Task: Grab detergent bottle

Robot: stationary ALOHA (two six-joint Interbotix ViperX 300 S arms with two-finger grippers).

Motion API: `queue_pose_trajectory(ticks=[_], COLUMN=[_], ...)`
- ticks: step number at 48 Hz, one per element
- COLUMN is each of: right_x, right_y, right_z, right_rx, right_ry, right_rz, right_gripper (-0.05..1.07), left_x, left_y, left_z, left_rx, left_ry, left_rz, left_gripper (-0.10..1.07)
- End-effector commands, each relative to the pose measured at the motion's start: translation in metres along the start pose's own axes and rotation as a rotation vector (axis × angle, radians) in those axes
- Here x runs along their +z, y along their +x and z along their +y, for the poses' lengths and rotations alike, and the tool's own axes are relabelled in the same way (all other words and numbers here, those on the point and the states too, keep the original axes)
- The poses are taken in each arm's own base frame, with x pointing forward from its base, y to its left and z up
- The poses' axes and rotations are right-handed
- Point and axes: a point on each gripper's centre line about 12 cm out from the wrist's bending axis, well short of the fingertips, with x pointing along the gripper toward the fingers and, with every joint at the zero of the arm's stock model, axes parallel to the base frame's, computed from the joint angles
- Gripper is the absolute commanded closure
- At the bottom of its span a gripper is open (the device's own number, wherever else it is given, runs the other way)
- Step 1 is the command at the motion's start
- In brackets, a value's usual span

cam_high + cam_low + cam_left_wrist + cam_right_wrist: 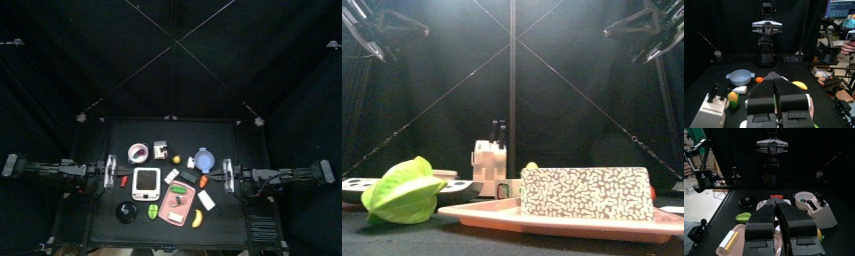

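Top view: my left pincer (118, 173) and right pincer (222, 172), both closed and empty, flank the rounded pale blue plastic bowl (207, 159) on the matte black tabletop (120, 135).

The bowl (207, 159) is small, pale blue and rounded. It rests on the table, in the half nearer to the right edge and somewhat closer to the far edge than to the front one. In the left wrist view it (740, 77) looks round and open.
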Motion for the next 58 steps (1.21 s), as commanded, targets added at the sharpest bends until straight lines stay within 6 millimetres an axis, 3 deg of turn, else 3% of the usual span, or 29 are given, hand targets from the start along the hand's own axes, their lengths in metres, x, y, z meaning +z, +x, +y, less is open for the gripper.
queue_pose_trajectory(ticks=[1, 13, 23, 42, 45, 58], right_x=[0.004, 0.0, 0.011, 0.016, 0.017, 0.012], right_y=[0.01, 0.041, 0.065, 0.068, 0.068, 0.068], right_z=[-0.004, -0.016, -0.026, -0.037, -0.041, -0.051], right_rx=[-0.018, -0.059, -0.093, -0.171, -0.191, -0.236], right_ry=[-0.003, -0.023, -0.017, 0.179, 0.21, 0.291], right_rz=[0.008, 0.084, 0.087, 0.066, 0.068, 0.189], right_gripper=[1.04, 1.01, 1.0, 1.0, 1.0, 1.0], left_x=[0.007, 0.007, 0.003, -0.001, -0.001, -0.004], left_y=[0.004, 0.006, 0.011, 0.021, 0.021, 0.023], left_z=[0.0, 0.002, 0.005, 0.008, 0.009, 0.01], left_rx=[0.003, 0.017, 0.034, 0.057, 0.059, 0.066], left_ry=[-0.016, -0.06, -0.078, -0.105, -0.105, -0.101], left_rz=[-0.023, -0.02, 0.007, 0.039, 0.034, 0.022], left_gripper=[1.01, 1.01, 1.01, 0.99, 0.95, 0.6])
